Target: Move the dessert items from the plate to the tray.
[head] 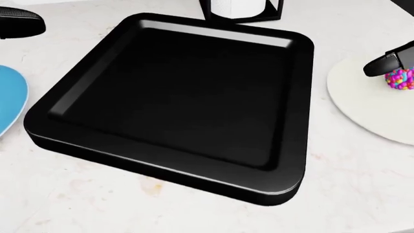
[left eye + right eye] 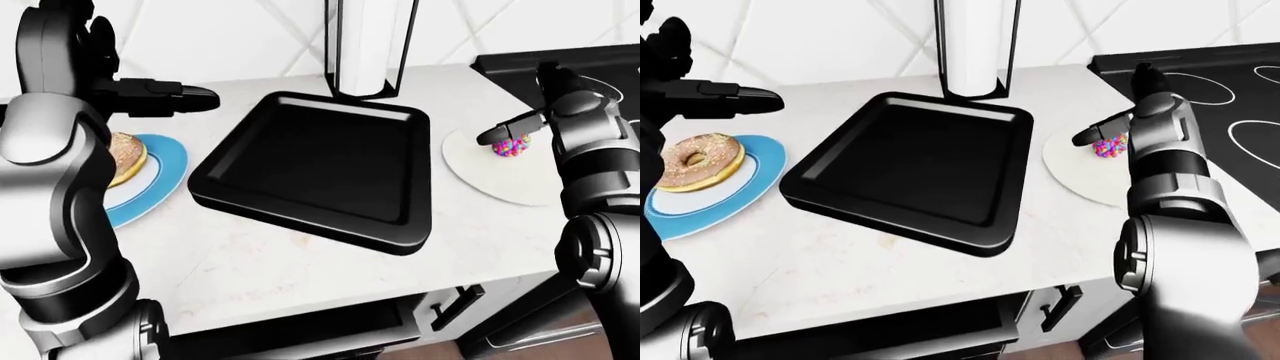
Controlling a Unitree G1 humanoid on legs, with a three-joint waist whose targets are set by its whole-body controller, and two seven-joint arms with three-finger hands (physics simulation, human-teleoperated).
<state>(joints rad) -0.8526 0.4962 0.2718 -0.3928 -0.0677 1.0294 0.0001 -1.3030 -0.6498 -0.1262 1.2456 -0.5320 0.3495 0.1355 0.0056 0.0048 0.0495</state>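
A black tray (image 2: 320, 169) lies in the middle of the white counter. To its right a white plate (image 2: 490, 176) holds a small ball covered in coloured sprinkles (image 2: 511, 145). My right hand (image 2: 497, 135) hangs right over the ball with a finger stretched out above it; its other fingers are hidden. At the left a blue plate (image 2: 750, 187) holds a sugared donut (image 2: 700, 159). My left hand (image 2: 200, 99) hovers above that plate, open and empty, with its fingers pointing towards the tray.
A paper towel holder (image 2: 365, 45) stands just beyond the tray's top edge. A black stove (image 2: 1200, 82) lies right of the white plate. The counter's near edge runs along the bottom, with a drawer handle (image 2: 455, 304) below it.
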